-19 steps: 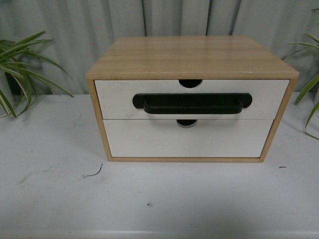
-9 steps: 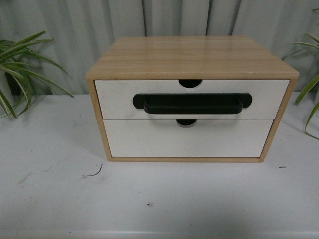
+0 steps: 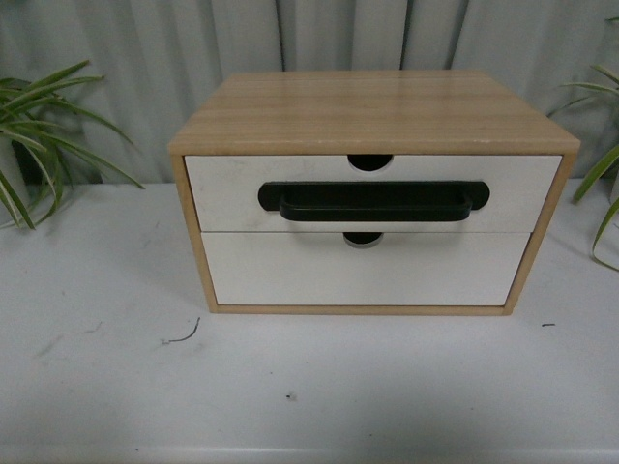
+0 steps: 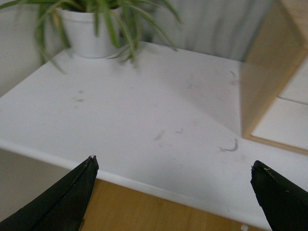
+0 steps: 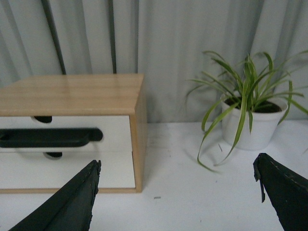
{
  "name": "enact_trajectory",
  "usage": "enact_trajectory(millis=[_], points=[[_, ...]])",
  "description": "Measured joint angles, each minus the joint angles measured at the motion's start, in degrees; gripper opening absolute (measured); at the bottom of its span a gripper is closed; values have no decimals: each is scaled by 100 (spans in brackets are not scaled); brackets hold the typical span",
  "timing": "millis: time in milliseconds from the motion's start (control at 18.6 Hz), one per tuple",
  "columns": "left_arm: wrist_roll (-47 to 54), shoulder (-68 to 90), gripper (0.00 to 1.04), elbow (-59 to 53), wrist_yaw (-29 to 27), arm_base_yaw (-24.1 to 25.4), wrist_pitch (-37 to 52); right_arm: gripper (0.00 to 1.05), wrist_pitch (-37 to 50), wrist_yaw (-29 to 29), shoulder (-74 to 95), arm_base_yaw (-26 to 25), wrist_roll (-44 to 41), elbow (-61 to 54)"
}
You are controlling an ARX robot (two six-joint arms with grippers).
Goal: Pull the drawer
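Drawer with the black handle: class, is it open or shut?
Shut: the drawer front sits flush with the cabinet frame, no wood sides showing.

Grey pleated curtain (image 3: 319,34), scuffed white tabletop (image 3: 97,377), left potted plant (image 4: 91,29), right potted plant (image 5: 248,129)

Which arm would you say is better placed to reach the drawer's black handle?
Probably the right: the right gripper faces the drawer front, black handle in view, while the left gripper faces the table beside the cabinet.
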Motion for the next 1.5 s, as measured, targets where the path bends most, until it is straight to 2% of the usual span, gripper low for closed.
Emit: enact_trajectory(millis=[54, 107, 161, 376, 483, 644, 698, 859, 966, 1073, 1234, 1341, 1502], points=[[-334, 439, 98, 98, -743, 295, 448, 98, 835, -7, 846, 83, -92, 13], [-382, 804, 98, 175, -721, 723, 986, 98, 1620, 33, 1666, 166, -192, 13], [-382, 1381, 98, 354, -304, 1078, 1659, 98, 2802, 0, 2935, 306, -385, 144], [-369, 2273, 98, 658, 216, 1440, 2404, 98, 3877, 37, 4199, 332, -575, 553], [-354, 3602, 98, 1198, 592, 1460, 3327, 98, 4806, 72, 5855, 422, -826, 1506], [-146, 5390, 98, 2341, 1086, 826, 4105, 98, 4186, -133, 7650, 603, -1093, 2918], [72, 5838, 98, 2684, 1440, 568, 4153, 98, 3880, -409, 7851, 651, -1279, 3338], [1213, 6522, 98, 3794, 2752, 26, 2966, 98, 2916, -1556, 7888, 833, -2347, 4301], [2420, 6664, 98, 4708, 3587, -343, 1891, 98, 1982, -2415, 7860, 813, -3519, 4553], [3617, 6961, 98, 5438, 4083, -800, 636, 98, 944, -2983, 7888, 702, -5086, 4896], [5108, 7700, 98, 6111, 4116, -1357, -876, 98, -588, -3220, 8065, 588, -7436, 5324], [5611, 8159, 98, 6489, 4096, -1615, -1189, 98, -1495, -3206, 8288, 590, -8741, 5530], [5851, 8603, 98, 6767, 4113, -1832, -1384, 98, -2155, -2889, 8618, 597, -9676, 5779]])
